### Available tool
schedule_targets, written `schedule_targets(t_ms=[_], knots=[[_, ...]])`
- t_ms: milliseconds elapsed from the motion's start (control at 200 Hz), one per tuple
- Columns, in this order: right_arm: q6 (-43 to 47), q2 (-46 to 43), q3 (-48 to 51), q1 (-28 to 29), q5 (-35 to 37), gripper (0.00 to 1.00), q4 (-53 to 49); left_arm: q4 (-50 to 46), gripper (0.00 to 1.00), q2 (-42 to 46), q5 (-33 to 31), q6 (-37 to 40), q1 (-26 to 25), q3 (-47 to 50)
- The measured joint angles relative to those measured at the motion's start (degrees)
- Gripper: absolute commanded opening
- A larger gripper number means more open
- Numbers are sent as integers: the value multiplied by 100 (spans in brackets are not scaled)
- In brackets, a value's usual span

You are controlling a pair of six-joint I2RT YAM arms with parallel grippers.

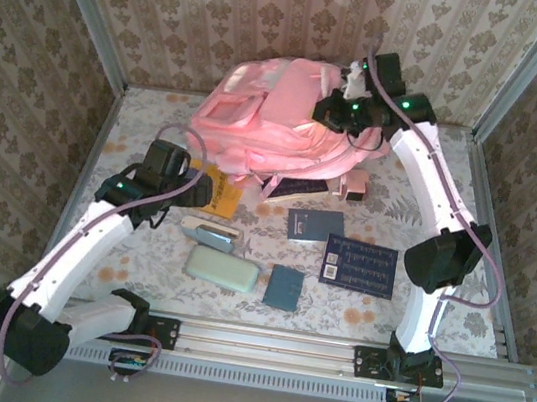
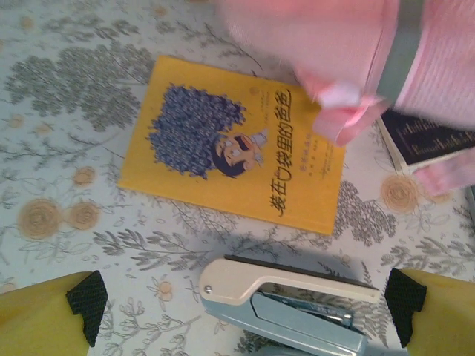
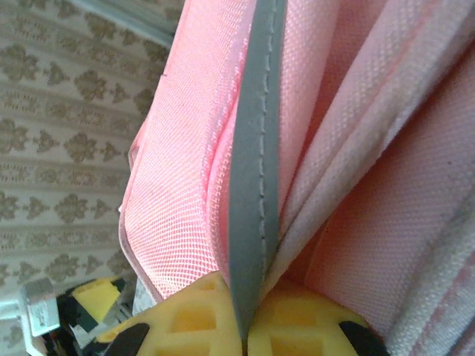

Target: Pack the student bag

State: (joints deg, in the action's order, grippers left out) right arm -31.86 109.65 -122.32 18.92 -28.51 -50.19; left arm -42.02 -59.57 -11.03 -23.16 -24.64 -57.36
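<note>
The right fingers (image 3: 185, 322) are pinching shut on a grey-trimmed edge (image 3: 252, 148) of the student bag (image 1: 270, 120), with pink mesh bunching on both sides of them. They are probably holding up the lip of the main opening so that it gapes for loading, though the close view is too tight to be sure which seam this is. The bag is slumping at the far middle of the tabletop (image 1: 372, 318), spreading away from those fingers toward the left arm. The left fingers (image 2: 44, 319) are standing spread wide with nothing in them, hovering over a stapler (image 2: 289, 297) that is lying between them. Just ahead of them a yellow picture book (image 2: 230, 144) is lying flat, one corner overlapped by a strap end of the bag. The bag's interior is hidden, so what it is holding cannot be told; a dark book (image 2: 430, 137) is sitting under its edge, not in it. A mint pencil case (image 1: 223, 269) is lying closed near the left fingers.
</note>
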Motion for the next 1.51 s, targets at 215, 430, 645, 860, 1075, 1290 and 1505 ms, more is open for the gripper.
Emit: schedule_targets(t_ms=[215,430,645,860,1075,1290,1505], knots=[[-157,-955,2470,323,66,0,949,66,100,605,-205,2,2,85],[-184,-979,3364,358,151,6,1130,568,99,608,651,-61,4,208],[-15,-979,3589,358,195,54,1499,1016,91,-1080,2168,-334,-17,-741],[24,-1152,3901,304,240,78,1991,1351,88,-2918,3366,-490,-208,-2243],[-197,-2297,4599,-155,328,84,2428,1585,86,-3832,4205,-828,-321,-2942],[-496,-3438,5322,-557,603,67,2721,1779,77,-4712,4922,-1137,-369,-3580],[-599,-3888,5912,-586,772,45,2730,1875,68,-5274,5438,-1314,-476,-3674]])
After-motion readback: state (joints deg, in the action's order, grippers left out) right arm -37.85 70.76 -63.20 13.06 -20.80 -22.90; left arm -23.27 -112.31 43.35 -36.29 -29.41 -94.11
